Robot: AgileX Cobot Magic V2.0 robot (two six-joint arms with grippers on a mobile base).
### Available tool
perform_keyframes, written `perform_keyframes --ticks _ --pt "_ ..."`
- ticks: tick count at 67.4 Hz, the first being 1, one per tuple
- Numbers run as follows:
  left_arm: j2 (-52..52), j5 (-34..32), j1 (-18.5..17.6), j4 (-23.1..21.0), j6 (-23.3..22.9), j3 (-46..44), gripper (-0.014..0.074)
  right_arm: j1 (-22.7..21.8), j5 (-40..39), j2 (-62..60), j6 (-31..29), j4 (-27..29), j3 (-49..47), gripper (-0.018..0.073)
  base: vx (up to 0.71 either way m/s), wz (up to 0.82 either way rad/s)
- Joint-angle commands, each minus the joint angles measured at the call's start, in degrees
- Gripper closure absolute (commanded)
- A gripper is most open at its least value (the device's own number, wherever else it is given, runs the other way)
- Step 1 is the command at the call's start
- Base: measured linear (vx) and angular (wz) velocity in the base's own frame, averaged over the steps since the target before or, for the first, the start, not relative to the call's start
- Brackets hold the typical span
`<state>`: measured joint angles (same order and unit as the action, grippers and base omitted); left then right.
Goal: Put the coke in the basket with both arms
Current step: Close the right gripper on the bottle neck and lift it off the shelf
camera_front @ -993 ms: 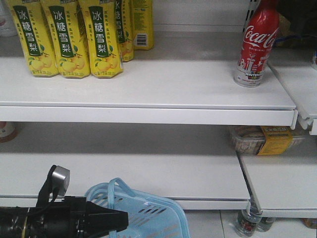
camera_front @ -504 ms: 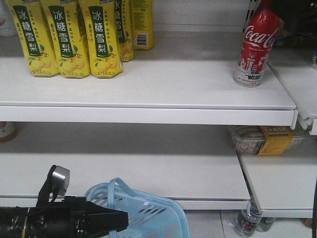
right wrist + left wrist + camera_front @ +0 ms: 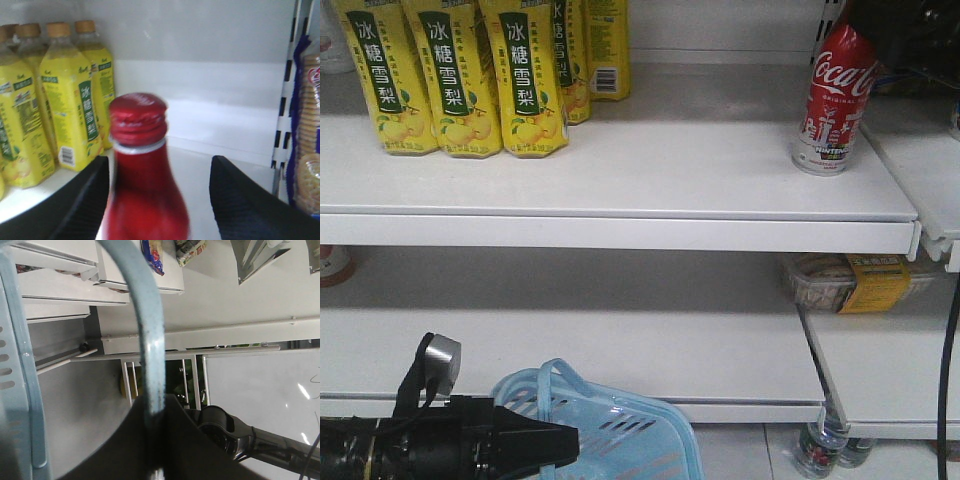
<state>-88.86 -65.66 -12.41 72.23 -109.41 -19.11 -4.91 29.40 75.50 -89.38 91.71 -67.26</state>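
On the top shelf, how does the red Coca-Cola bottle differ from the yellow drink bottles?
The coke is red with white script and a red ribbed cap; the yellow bottles carry green labels and tan caps. The coke stands alone at the right end; the yellow bottles cluster at the left. The open right gripper flanks the coke; no gripper is by the yellow bottles. Both stand upright on the same white shelf.
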Motion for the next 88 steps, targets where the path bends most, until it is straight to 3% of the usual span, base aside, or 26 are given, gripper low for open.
perform_keyframes --ticks 1,10,26,35,44,55,71,88 --pt "2.0 -13.1 0.0 -3.5 0.5 -0.7 0.0603 -0.1 -0.2 -0.2 -1.2 3.2 -3.2 0.0122 0.00 0.00" --pt "2.0 -13.1 0.0 -3.5 0.5 -0.7 0.0603 -0.1 4.7 2.6 -0.8 3.2 -6.0 0.0122 0.00 0.00" --pt "2.0 -13.1 0.0 -3.5 0.5 -0.7 0.0603 0.0 6.0 6.1 2.2 3.1 -8.9 0.0167 0.00 0.00" --pt "2.0 -13.1 0.0 -3.5 0.5 -0.7 0.0603 2.2 7.1 6.5 1.8 1.0 -8.8 0.0329 0.00 0.00" --pt "2.0 -13.1 0.0 -3.5 0.5 -0.7 0.0603 4.6 9.2 6.5 0.2 -0.2 -8.8 0.0578 0.00 0.00" --pt "2.0 -13.1 0.0 -3.5 0.5 -0.7 0.0603 4.5 16.1 6.3 0.2 -0.7 -8.8 0.0567 0.00 0.00" --pt "2.0 -13.1 0.0 -3.5 0.5 -0.7 0.0603 4.5 25.5 2.5 1.4 -8.0 -8.8 0.0564 0.00 0.00" --pt "2.0 -13.1 0.0 -3.5 0.5 -0.7 0.0603 4.5 30.2 -6.1 6.9 -12.5 -8.6 0.0564 0.00 0.00"
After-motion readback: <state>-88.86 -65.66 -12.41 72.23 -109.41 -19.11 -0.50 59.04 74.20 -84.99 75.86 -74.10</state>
